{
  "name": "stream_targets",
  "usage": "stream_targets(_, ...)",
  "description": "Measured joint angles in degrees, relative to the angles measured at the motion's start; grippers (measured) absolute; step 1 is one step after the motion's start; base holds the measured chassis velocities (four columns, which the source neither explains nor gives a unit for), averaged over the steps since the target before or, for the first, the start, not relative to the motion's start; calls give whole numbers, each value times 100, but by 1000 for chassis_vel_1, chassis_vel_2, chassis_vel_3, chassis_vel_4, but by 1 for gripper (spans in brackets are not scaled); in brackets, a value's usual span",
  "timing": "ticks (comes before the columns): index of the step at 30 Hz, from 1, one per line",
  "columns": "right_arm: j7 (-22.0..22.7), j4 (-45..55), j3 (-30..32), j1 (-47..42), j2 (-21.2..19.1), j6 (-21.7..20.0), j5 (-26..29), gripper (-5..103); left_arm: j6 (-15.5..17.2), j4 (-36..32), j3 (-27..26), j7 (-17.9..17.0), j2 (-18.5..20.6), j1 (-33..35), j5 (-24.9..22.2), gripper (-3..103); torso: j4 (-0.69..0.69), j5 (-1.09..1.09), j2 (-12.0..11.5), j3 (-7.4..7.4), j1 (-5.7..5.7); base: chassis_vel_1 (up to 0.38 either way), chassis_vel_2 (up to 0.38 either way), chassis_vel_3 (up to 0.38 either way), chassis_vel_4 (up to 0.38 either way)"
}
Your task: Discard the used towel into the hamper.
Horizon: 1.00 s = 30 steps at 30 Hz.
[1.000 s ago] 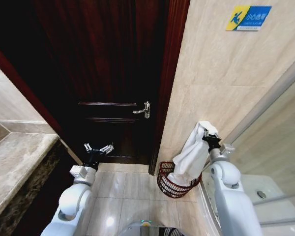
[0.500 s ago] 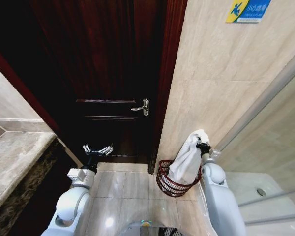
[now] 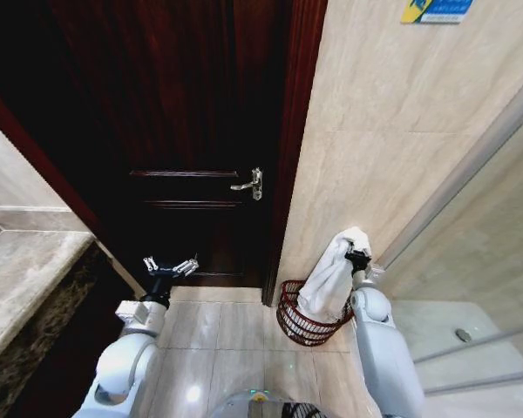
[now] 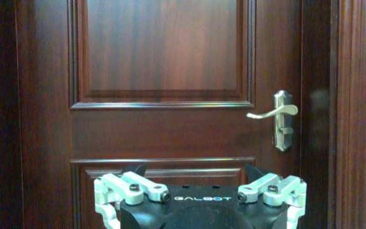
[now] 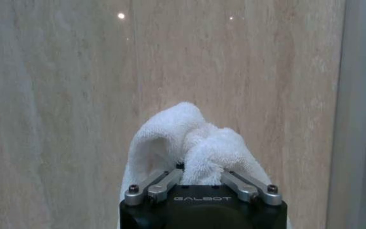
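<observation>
From the head view, the towel (image 3: 329,279) is being gripped by the right end effector (image 3: 356,259), its tail draping below into the hamper (image 3: 301,321); the left end effector (image 3: 169,266) is being held spread, idle, before the door (image 3: 200,131).

At the right wrist, terry (image 5: 192,148) is being pinched between closed fingers (image 5: 154,183). Release is probably best delayed until the bulk is being lowered inside the rim.

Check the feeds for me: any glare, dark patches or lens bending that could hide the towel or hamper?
Head view: strong wide-angle bending, the door very dark, glare on the floor tiles; towel and hamper well lit. Right wrist view: two light spots on the wall, towel clear. Left wrist view: even, soft reflections.
</observation>
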Motion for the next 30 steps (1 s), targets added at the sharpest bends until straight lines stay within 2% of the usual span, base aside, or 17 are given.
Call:
stream_targets(5,-65,11,-10,-25,7,1,-55,10,-38,7,-5,9,-18,17,7,100,0,-1,-125,-67,-55,0,0,0,0)
stream_targets(10,-148,134,-53,-140,33,-62,-71,10,-79,21,-10,19,-41,33,9,100,2,8,-284,-151,-122,0,0,0,0)
stream_targets(17,-189,219,-39,-215,37,-108,-87,10,-114,30,-22,39,-36,51,10,100,5,4,-465,-252,-205,0,0,0,0)
stream_targets(24,-247,718,31,-610,0,-216,-67,10,-131,6,-5,57,-107,106,93,100,8,4,-688,-375,-305,0,0,0,0)
stream_targets(30,-276,857,108,-787,-48,-217,-43,10,-159,-9,8,83,-145,106,108,100,0,4,-841,-460,-375,0,0,0,0)
